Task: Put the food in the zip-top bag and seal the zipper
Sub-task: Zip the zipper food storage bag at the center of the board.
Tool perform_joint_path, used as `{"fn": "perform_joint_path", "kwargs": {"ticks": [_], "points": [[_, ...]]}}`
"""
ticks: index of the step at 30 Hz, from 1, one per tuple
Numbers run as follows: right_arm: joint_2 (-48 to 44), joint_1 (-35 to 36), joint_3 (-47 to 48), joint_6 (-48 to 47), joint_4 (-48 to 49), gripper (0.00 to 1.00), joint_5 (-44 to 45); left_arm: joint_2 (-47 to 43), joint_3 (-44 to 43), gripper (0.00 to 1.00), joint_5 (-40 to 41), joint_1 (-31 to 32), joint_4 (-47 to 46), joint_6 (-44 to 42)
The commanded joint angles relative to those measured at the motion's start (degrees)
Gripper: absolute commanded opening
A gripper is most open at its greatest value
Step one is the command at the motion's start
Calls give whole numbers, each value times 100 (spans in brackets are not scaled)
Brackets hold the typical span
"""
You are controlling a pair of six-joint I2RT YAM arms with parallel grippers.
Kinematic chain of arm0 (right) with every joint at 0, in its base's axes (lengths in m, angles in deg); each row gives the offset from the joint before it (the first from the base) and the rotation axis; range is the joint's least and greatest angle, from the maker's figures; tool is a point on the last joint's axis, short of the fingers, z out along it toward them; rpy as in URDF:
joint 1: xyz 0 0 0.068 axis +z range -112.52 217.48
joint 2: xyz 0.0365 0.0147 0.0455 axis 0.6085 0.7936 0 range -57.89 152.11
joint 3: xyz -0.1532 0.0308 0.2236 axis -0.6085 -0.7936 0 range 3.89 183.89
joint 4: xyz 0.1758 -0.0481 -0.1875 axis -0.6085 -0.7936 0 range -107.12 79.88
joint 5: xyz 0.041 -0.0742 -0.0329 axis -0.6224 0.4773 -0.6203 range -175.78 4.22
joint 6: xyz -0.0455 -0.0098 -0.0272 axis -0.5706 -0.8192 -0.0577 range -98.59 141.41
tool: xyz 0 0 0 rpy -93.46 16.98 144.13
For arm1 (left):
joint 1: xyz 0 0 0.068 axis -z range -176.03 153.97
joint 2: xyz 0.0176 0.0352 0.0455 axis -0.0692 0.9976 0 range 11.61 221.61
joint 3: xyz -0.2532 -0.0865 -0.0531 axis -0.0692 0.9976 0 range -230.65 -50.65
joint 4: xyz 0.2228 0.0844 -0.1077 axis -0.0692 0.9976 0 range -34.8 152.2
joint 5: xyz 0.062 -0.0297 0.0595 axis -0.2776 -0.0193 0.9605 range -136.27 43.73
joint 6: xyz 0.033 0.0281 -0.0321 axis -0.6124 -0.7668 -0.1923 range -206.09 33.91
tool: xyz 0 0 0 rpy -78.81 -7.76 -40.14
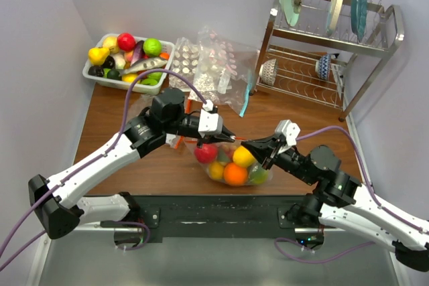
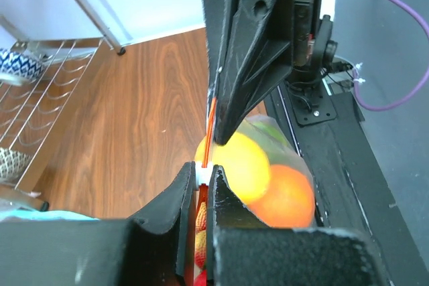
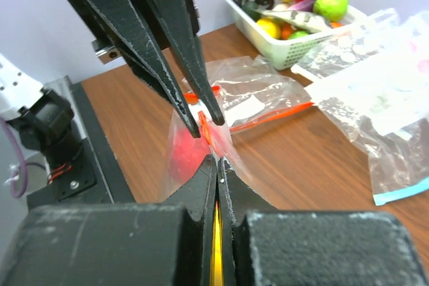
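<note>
The left gripper (image 2: 201, 173) is pinching the zipper (image 2: 211, 122), the right gripper (image 2: 218, 136) is clamping it close by; just right of the zipper, a lemon (image 2: 238, 165) and an orange (image 2: 288, 199) are lying inside the zip-top bag (image 2: 299, 161).

On the feed my left arm (image 1: 100, 162) and right arm (image 1: 365, 202) look alike — white shells on the long links, chunky black housings at the joints, black blocks at the bases. A purple cable (image 1: 144, 78) loops off each one. The left tool (image 1: 230, 136) and right tool (image 1: 249, 144) each have a small white body and two matte black fingers (image 3: 194, 192), long wedges tapering to thin tips, with a round hole near the root. Close up, the black has a fine grain — and I can see small screws in a black base plate (image 2: 315, 108).
</note>
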Motion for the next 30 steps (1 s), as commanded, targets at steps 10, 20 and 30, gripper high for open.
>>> {"fn": "perform_joint_path", "kwargs": {"ticks": [10,20,30], "points": [[-208,-59,527,8,-375,0,2932,-455,529,0,803,-752,160,471],[-129,-59,668,-203,-525,0,4253,-499,599,0,1084,-805,450,541],[82,-67,765,-388,-533,0,5773,-640,714,0,1277,-867,529,577]]}}
